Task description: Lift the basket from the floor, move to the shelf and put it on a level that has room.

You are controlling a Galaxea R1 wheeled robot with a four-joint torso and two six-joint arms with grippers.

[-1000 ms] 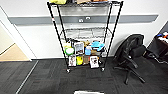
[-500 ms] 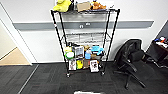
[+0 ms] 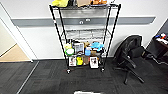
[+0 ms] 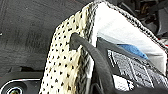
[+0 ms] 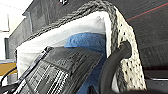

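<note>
Shelf (image 3: 85, 37): tall black wire rack, centre of the head view, against a pale wall.
Level (image 3: 86, 33): second tier from the top, bare grey grid.
Top tier: yellow plush toy (image 3: 60, 2) at upper centre-left.
Lower tiers: crowded with small items.
Floor (image 3: 45, 77): dark carpet tiles.
Chair (image 3: 131, 56): black office chair, right of the rack.
Basket (image 4: 67, 62): cream perforated sides, close in both wrist views, with a black printed package and a blue soft item inside.
Left tool, right tool: both closed on the basket.
</note>
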